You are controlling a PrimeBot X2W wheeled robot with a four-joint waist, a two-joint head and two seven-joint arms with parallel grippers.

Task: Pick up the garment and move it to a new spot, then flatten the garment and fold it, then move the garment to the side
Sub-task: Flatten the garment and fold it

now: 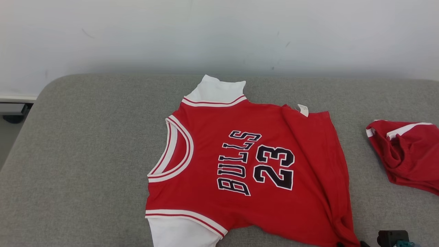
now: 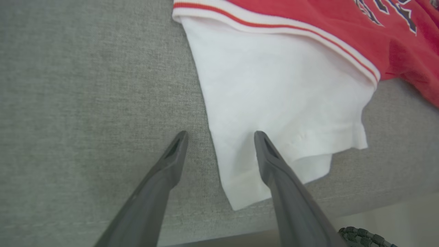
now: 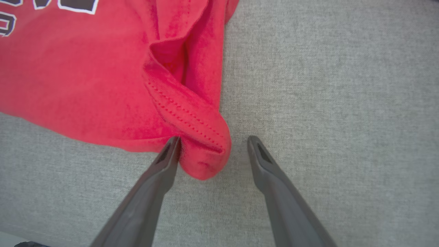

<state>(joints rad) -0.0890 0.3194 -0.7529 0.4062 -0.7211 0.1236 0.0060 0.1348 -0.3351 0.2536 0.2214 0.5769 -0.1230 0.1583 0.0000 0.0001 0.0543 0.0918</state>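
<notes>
Head view gives the red jersey [image 1: 247, 164] spread in the middle of the grey cushion [image 1: 85, 154], neck hole to the left and hem to the right, well apart from a second red cloth [image 1: 408, 154] at the right. The left gripper [image 2: 221, 134] has its jaws spread wide across the edge of the near white sleeve [image 2: 274, 103], and the right gripper [image 3: 213, 138] is spread around the rolled near hem corner [image 3: 202, 144], with nothing pinched. I think the risk is an uneven hold: the bunched corner may slip out or give only one layer, so the jersey could lift crooked and wrinkle again.

Red jersey [image 1: 205, 144], white sleeves [image 1: 216, 91], black white-edged lettering [image 1: 274, 168], grey woven surface [image 1: 85, 154], red cloth [image 1: 411, 161] with white stripe
</notes>
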